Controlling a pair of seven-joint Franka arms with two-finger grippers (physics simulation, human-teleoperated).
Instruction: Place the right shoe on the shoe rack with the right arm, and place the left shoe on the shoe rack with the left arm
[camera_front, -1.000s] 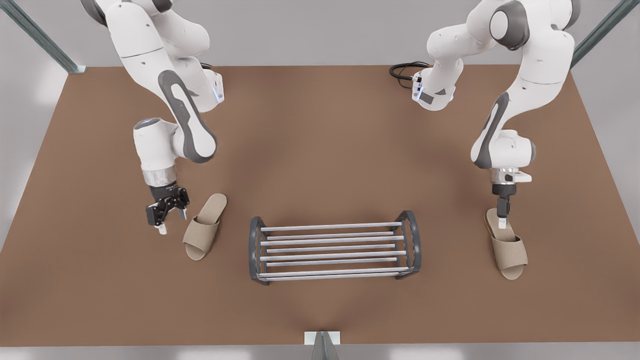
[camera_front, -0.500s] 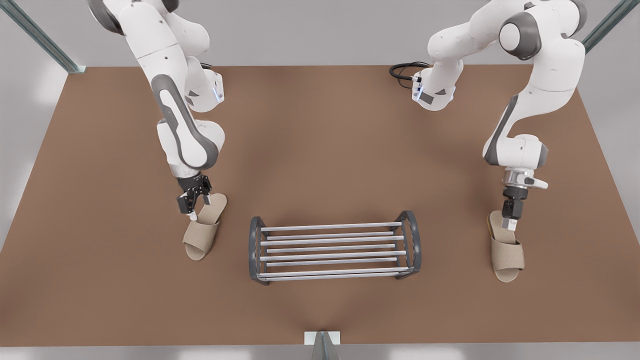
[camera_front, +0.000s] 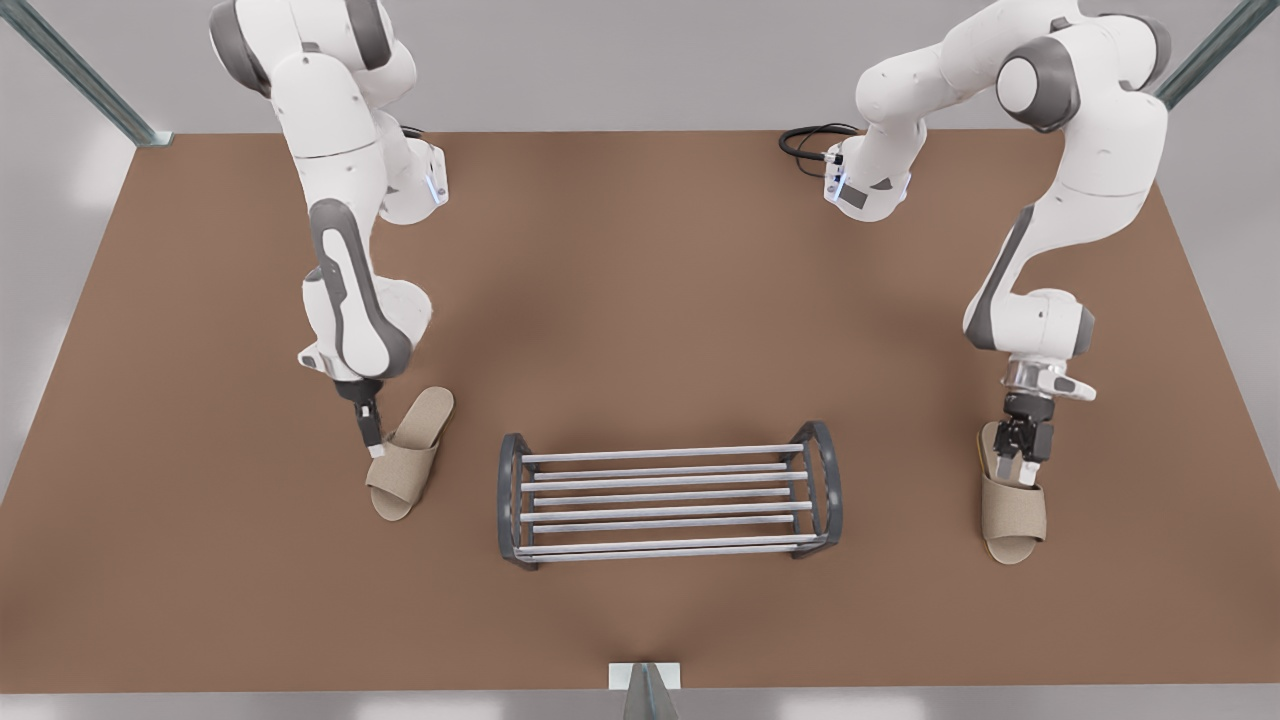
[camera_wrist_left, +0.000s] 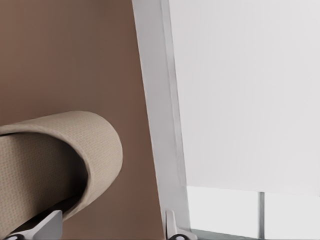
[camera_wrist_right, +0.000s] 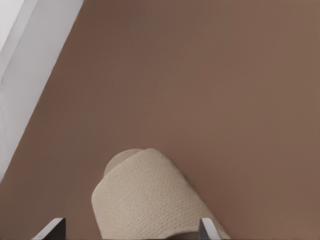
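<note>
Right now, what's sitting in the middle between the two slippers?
In the front view, the shoe rack stands between the two slippers, with bare brown table on either side of it.

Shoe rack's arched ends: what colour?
Dark grey, on the low silver-barred metal shoe rack; clearest in the front view.

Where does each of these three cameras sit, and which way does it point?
Front view: high up, off the arms, facing both arms across the table and the shoe rack.
Left wrist view: on the left gripper, looking along the left shoe; open fingers show.
Right wrist view: on the right gripper, above the right shoe; open fingers show.
Shared: the front view shows both shoes.
</note>
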